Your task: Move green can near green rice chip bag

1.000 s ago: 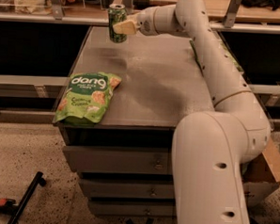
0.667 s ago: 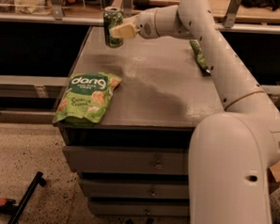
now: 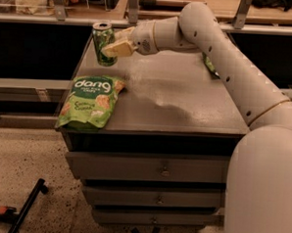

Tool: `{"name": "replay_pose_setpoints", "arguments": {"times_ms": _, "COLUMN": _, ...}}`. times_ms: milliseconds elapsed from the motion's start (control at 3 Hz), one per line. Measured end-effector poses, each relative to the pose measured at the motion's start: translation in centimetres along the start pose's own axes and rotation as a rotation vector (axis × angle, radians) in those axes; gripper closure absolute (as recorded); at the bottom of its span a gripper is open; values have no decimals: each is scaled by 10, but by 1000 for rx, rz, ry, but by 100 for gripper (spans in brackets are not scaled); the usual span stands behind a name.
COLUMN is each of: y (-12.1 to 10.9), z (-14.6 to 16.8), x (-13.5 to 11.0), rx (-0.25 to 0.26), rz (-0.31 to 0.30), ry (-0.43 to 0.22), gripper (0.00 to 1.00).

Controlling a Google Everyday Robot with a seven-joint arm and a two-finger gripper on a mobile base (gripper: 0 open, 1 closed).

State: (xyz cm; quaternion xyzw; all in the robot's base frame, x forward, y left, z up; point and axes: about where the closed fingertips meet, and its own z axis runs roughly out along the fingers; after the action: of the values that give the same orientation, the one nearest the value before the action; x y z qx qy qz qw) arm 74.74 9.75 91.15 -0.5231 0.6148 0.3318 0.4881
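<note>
Here, tool [image 3: 112, 47] back-left over cabinet [image 3: 186, 103], gripping green can [image 3: 103, 41], green rice chip bag [image 3: 90, 102] nearby

A dark grey cabinet [image 3: 185, 108] with three drawers [image 3: 153, 168], each fitted with a small handle, is set on a pale speckled floor [image 3: 26, 163]. Behind it, a long metal rail [image 3: 38, 18] is carried on upright posts. A black bar [image 3: 26, 205] is laid on the floor at lower left. The scene is lit dimly and warmly. The gripper [image 3: 113, 48] is held above the cabinet's back left corner, closed around the green can [image 3: 102, 37].
</note>
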Motion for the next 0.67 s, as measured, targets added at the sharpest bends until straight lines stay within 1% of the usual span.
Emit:
{"name": "replay_pose_setpoints", "arguments": {"times_ms": 333, "y": 22, "z": 3, "x": 11, "rx": -36, "rz": -8, "ry": -19, "gripper": 82}}
{"name": "replay_pose_setpoints", "arguments": {"times_ms": 667, "y": 30, "z": 3, "x": 21, "rx": -41, "rz": 2, "ry": -24, "gripper": 59}}
